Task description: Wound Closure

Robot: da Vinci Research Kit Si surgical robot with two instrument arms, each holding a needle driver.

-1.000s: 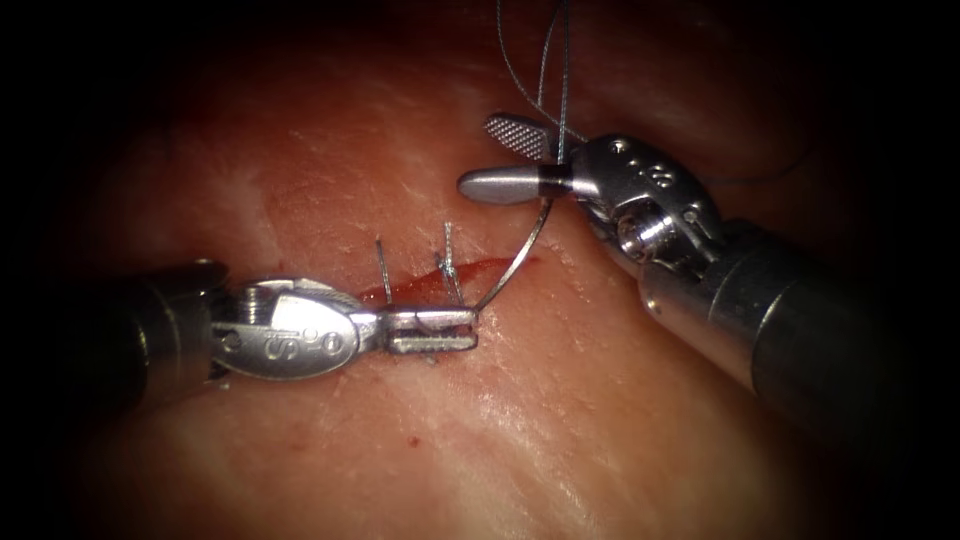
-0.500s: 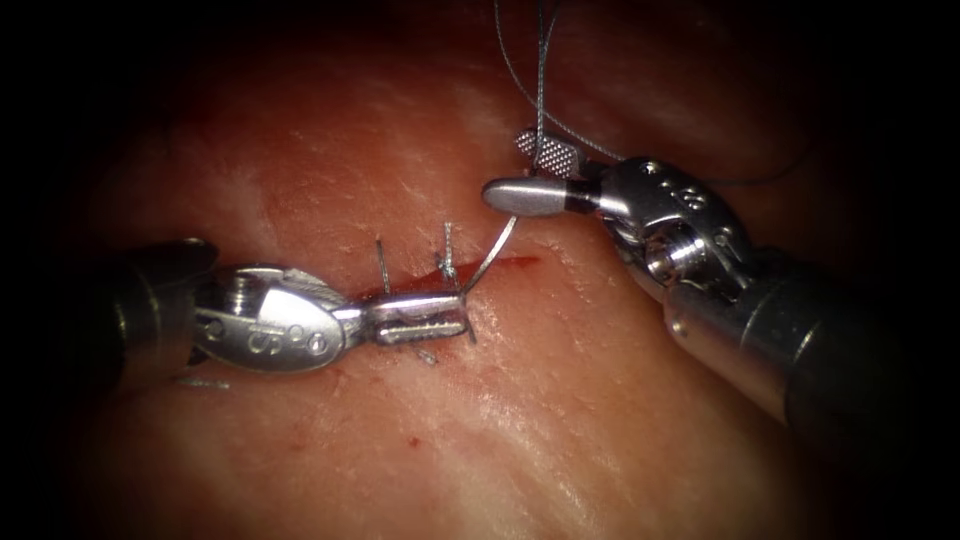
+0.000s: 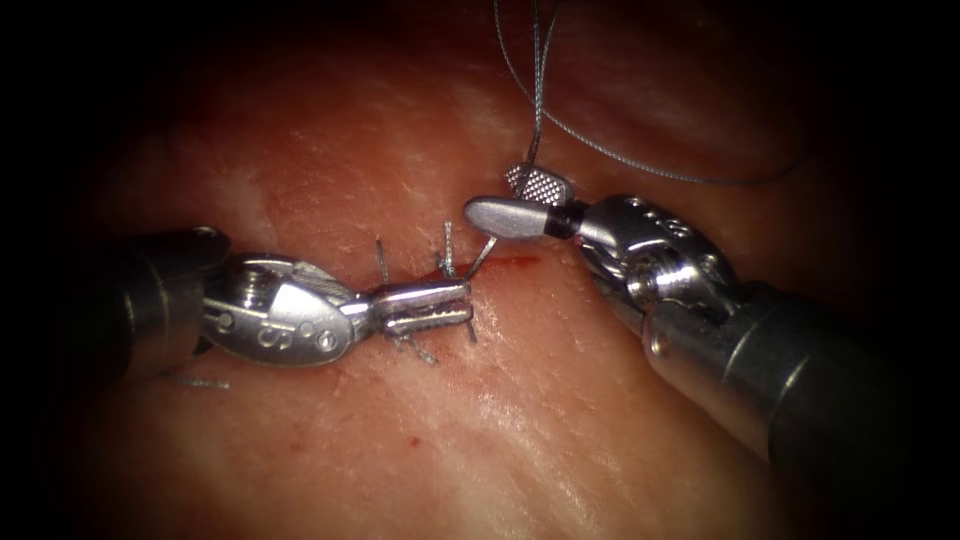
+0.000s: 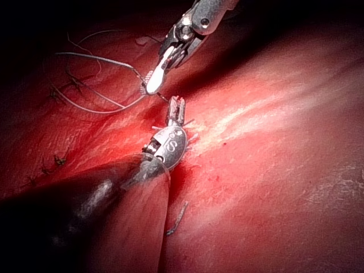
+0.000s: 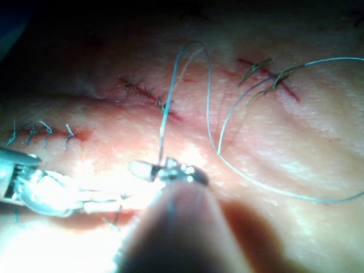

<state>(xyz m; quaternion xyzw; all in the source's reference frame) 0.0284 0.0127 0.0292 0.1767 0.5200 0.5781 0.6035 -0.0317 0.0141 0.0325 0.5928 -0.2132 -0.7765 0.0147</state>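
While two stitches, marked by cut ends of thread standing up from the wound, have already been placed along the left stretch of the cut, the stretch to their right is seen unclosed, with red fluid lying in it. A further stitch is judged to be in preparation there.

The needle lies near its tail end, not yet pinched, between the jaws of the right pincer, whose tips stand somewhat apart. Its point is at the jaws of the left pincer, above the tissue, just right of the second stitch. Less of its curve is left in view between the pincers than was seen a second ago; it is being passed between them.

The left pincer is laid along the cut from the left, its jaws slightly parted, the needle's point end held in them. The thread is trailed from the needle's tail in a slack loop above and to the right, not yet drawn through.

The closure is judged to be partly done: the next bite is not yet begun, and the right end of the cut is left to be closed.
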